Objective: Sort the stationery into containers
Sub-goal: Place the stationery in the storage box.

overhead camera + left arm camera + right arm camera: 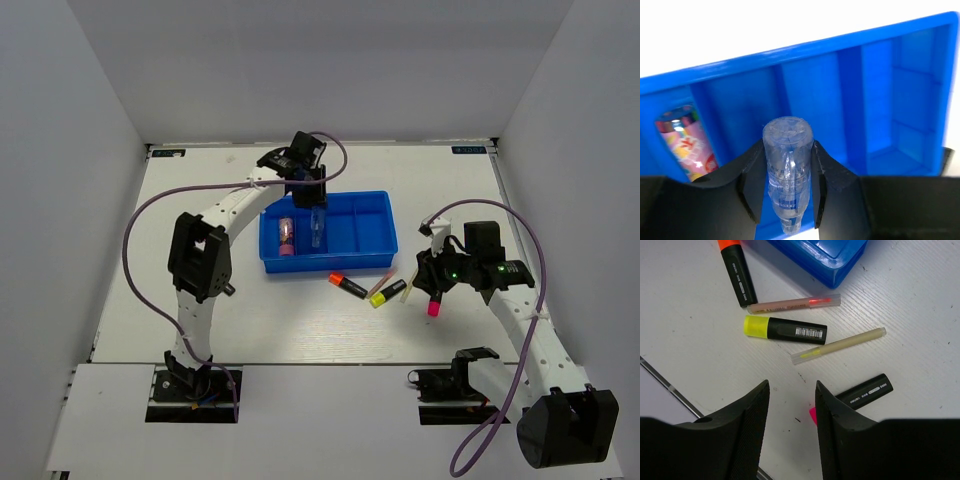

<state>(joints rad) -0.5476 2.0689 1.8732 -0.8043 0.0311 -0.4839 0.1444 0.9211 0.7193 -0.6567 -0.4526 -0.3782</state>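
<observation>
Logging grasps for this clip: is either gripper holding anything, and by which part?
Left gripper holds the clear-blue tube by its upper end, over the tray; right gripper holds nothing.

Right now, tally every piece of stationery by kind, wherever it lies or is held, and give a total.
Black markers: 4, namely orange-ended marker, yellow-ended marker, pink-ended marker, partly hidden marker beside the left arm
Thin pale sticks: 2, namely pinkish stick, yellowish stick
Tubes: 2, namely pink tube in the tray, clear-blue tube in the left gripper
Total: 8
</observation>
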